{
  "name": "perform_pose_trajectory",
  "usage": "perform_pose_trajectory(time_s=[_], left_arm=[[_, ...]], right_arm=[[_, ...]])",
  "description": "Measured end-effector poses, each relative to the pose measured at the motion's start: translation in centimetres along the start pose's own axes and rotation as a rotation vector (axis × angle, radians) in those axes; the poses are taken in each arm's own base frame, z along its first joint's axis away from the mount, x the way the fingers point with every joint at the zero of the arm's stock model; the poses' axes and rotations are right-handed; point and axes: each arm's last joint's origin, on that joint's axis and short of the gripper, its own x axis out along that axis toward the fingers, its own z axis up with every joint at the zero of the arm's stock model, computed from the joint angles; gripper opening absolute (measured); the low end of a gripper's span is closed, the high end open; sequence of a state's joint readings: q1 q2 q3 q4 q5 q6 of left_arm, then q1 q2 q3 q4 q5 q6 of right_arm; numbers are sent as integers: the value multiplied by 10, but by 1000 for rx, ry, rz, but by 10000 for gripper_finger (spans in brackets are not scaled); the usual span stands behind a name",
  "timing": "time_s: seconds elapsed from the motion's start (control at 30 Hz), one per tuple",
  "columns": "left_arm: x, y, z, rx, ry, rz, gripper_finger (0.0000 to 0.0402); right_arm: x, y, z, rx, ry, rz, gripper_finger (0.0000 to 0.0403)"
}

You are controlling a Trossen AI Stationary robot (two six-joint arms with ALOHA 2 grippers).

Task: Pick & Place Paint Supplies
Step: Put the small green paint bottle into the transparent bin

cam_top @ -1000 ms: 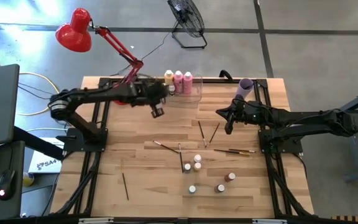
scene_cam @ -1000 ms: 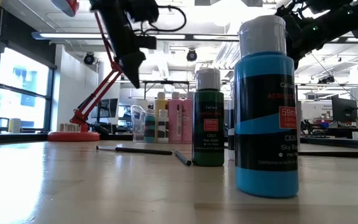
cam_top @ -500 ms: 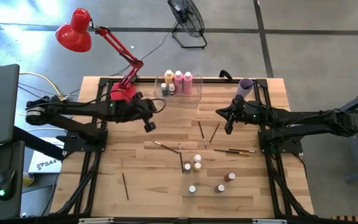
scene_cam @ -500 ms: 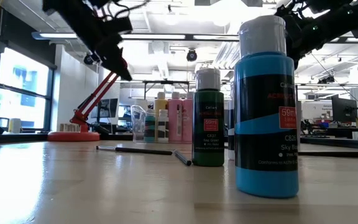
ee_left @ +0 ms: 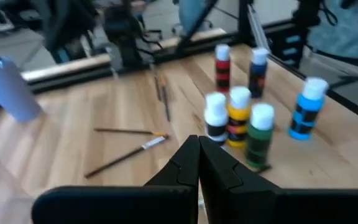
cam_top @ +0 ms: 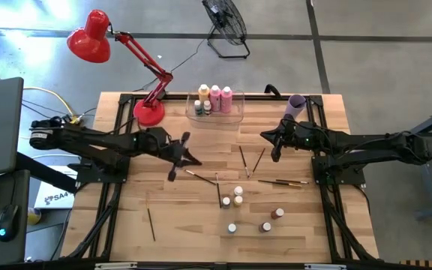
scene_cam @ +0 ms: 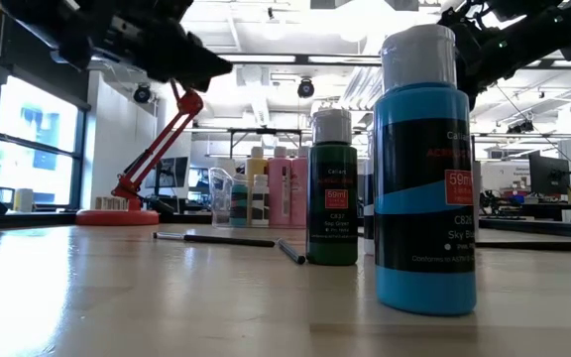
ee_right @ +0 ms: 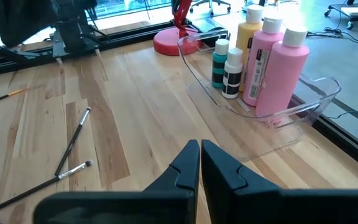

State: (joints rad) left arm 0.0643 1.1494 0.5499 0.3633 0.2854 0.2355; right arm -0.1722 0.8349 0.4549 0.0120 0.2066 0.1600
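Observation:
My left gripper (cam_top: 194,161) is shut and holds nothing. It hangs above the table left of centre, pointing nearly level toward the small white-capped bottles (ee_left: 238,118) and loose paintbrushes (ee_left: 126,155). My right gripper (cam_top: 275,155), also shut and holding nothing, waits above the table's right part, facing the clear bin (ee_right: 260,118). In the bin three tall pink and yellow bottles (cam_top: 216,96) and two small ones (ee_right: 225,65) stand upright. More small bottles (cam_top: 237,196) stand near the table's middle, and brushes (cam_top: 242,160) lie flat around them.
A red desk lamp (cam_top: 148,111) stands at the far left beside the bin. A lilac cup (cam_top: 296,105) stands at the far right corner. One brush (cam_top: 151,223) lies apart at the near left. In the low view a sky-blue bottle (scene_cam: 424,178) and a green one (scene_cam: 332,193) stand close.
My left gripper has drawn back from beside the bin toward the table's near edge and risen a little. It has tipped from pointing down to nearly level and has rolled, staying shut.

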Motion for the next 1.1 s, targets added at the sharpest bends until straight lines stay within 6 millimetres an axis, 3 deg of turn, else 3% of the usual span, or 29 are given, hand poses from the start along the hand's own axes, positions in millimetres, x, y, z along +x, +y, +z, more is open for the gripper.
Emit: perform_pose_trajectory(time_s=[0.4, 0.67, 0.83, 0.93, 1.1], left_arm=[[16, 0, -20, -27, 86, -32, 8], [25, -1, -17, -18, -38, -162, 92], [30, 0, -19, -224, -3, -149, 151], [36, 4, -10, -314, -18, -127, 167], [47, 0, 0, -285, 39, -137, 170]], right_arm=[[0, 0, 0, 4, 1, 6, 8], [0, 1, 0, 4, 5, 30, 8], [0, 1, 0, 4, 5, 30, 8], [0, 1, 0, 4, 4, 30, 8], [0, 1, 0, 4, 5, 30, 8]])
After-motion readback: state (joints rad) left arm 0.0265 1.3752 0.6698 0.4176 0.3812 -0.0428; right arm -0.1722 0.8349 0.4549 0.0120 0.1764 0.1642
